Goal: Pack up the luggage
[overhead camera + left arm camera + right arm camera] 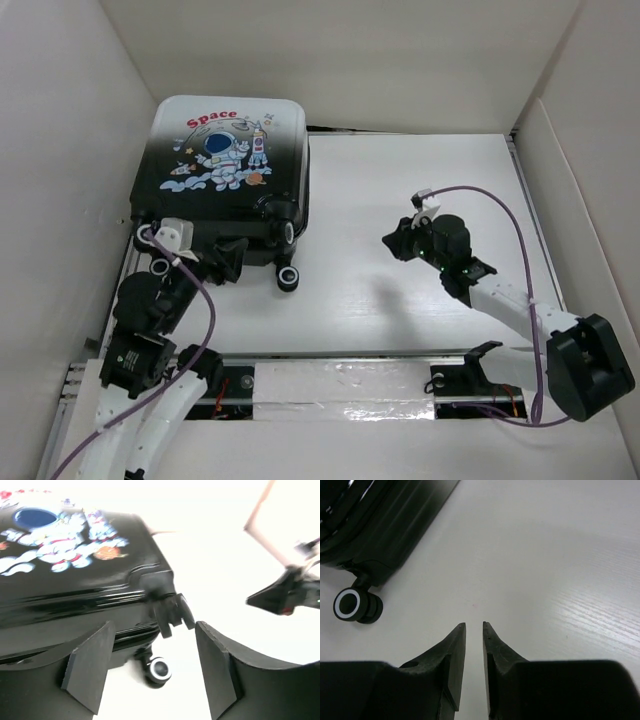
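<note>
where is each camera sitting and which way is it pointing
Top external: above and behind the arms, looking down on the table, luggage, both arms, left gripper and right gripper.
Left wrist: on the left arm, facing the luggage's wheeled end; its open fingers frame the view.
Right wrist: low over the table, facing the luggage's corner; its nearly closed fingers show.
Both wrist views share a white-ringed wheel.

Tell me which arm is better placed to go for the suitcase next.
Left. The left gripper, open, is at the wheeled end of the luggage; the right gripper, nearly shut, is over the table, apart from it.
</note>
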